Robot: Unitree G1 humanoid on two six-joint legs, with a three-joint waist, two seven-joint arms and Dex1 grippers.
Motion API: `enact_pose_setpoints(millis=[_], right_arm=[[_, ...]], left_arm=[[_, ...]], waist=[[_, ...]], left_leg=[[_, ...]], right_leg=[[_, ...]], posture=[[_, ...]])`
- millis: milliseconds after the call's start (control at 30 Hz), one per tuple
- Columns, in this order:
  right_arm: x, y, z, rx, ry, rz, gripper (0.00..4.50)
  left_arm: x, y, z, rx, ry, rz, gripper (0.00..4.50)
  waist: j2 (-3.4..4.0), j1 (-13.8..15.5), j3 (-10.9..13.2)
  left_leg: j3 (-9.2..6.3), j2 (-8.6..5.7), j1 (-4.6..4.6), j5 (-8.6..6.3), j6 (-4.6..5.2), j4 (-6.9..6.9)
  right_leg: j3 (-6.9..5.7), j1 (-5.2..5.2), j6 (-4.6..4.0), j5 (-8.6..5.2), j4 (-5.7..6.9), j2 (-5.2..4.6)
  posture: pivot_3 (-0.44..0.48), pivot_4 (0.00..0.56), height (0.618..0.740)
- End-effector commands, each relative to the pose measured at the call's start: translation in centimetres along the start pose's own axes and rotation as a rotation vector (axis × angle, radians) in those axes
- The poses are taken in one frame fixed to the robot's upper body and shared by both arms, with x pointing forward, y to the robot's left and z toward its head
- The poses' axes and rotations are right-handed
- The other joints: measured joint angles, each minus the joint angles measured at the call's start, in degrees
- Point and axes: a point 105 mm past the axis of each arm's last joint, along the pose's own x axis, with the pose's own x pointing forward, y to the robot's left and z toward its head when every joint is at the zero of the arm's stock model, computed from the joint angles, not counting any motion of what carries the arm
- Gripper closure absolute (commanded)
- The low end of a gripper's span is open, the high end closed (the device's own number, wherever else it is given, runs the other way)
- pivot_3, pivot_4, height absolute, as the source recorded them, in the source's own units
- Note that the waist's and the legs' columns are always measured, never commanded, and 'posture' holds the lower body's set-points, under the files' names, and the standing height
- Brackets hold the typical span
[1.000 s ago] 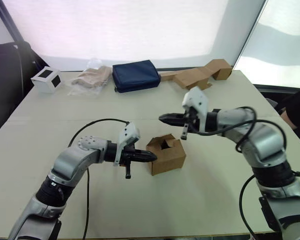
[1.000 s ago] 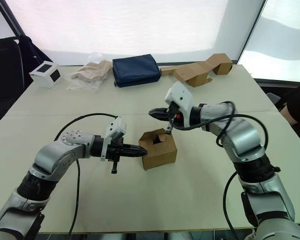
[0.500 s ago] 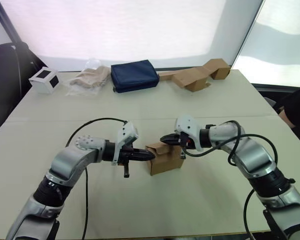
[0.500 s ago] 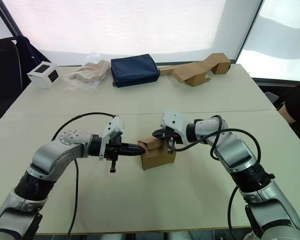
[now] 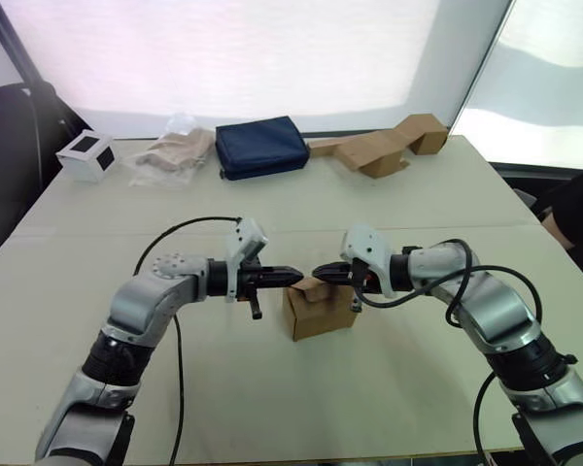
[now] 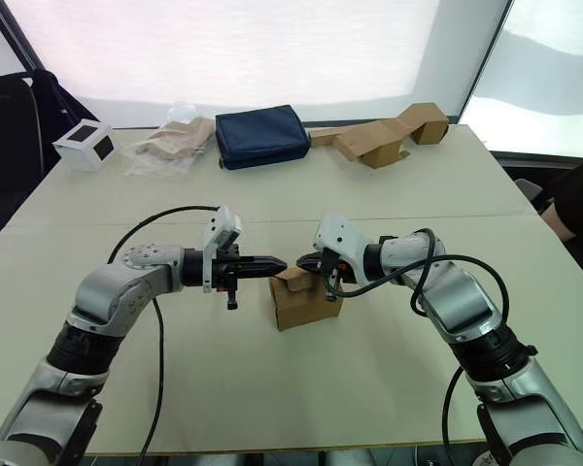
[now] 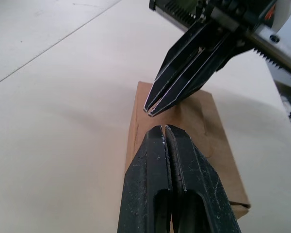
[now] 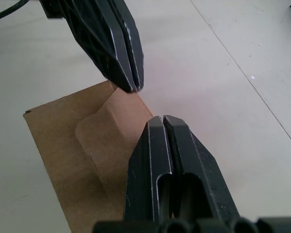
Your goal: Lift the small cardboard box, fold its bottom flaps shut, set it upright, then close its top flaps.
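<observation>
The small cardboard box (image 5: 321, 316) stands upright on the table's middle, plain brown. Its top flaps (image 8: 99, 131) lie folded down over the opening, one tapered flap on top. The bottom flaps are hidden beneath it. My left gripper (image 5: 296, 275) is shut and hovers just over the box's left top edge, pointing right. My right gripper (image 5: 319, 274) is shut too, pointing left over the flaps, tip almost meeting the left one. The left wrist view shows both shut tips, my own left gripper (image 7: 162, 128) and the right gripper (image 7: 150, 110), above the box top (image 7: 206, 131).
Along the table's far side stand a white cube with black squares (image 5: 87, 155), a clear bag of beige material (image 5: 180, 150), a navy pouch (image 5: 264, 146) and a long strip of joined cardboard pieces (image 5: 384, 146). A person's dark sleeve (image 5: 575, 209) shows at the right edge.
The right gripper came down and pressed the raised top flaps flat. The left gripper moved a little along the box's left top edge, tip to tip with the right.
</observation>
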Motion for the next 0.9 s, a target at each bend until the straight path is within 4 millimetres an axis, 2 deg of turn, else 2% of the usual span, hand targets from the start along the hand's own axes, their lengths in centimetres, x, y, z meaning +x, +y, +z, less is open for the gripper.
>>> enact_pose_setpoints(millis=[33, 200, 267, 467, 900], right_arm=[[-0.4, 0.0, 1.4, -0.028, -0.049, -0.017, 4.50], [-1.3, 0.1, 2.1, -0.014, -0.089, -0.025, 4.50], [-2.1, 1.2, 2.7, 0.002, -0.128, 0.034, 4.50], [-2.3, 2.5, 1.0, -0.019, -0.056, 0.067, 4.50], [-1.4, 2.2, -0.7, -0.063, 0.018, 0.049, 4.50]], left_arm=[[0.8, -0.1, 0.3, 0.049, -0.012, -0.001, 4.46], [0.9, -0.3, 0.1, 0.040, -0.023, -0.005, 4.46], [0.7, 0.1, 0.4, 0.033, -0.037, 0.012, 4.46], [0.7, 0.3, 1.3, 0.034, -0.060, 0.016, 4.46], [0.5, 0.0, 1.3, 0.023, -0.050, -0.003, 4.46]], waist=[[0.00, 0.1, 0.0], [0.00, 0.1, 0.0], [0.00, 0.1, 0.0], [0.00, 0.1, 0.0], [0.00, 0.1, 0.0]], left_leg=[[0.00, 0.00, 0.00, 0.00, 0.00, 0.00], [0.00, -0.01, -0.01, 0.00, 0.00, 0.00], [0.00, 0.00, -0.01, 0.00, 0.00, 0.00], [-0.02, -0.01, -0.01, 0.00, 0.01, 0.00], [-0.01, 0.00, 0.01, 0.00, 0.00, 0.00]], right_leg=[[0.00, 0.00, 0.00, 0.00, 0.00, 0.00], [0.00, 0.00, 0.00, 0.00, 0.00, -0.02], [0.00, 0.00, 0.00, 0.00, 0.00, -0.02], [0.00, 0.02, 0.00, 0.00, -0.01, -0.02], [0.00, 0.02, 0.00, 0.00, -0.01, 0.02]], posture=[[0.000, 0.150, 0.740], [0.000, 0.150, 0.740], [0.000, 0.150, 0.740], [0.000, 0.150, 0.740], [0.000, 0.150, 0.740]])
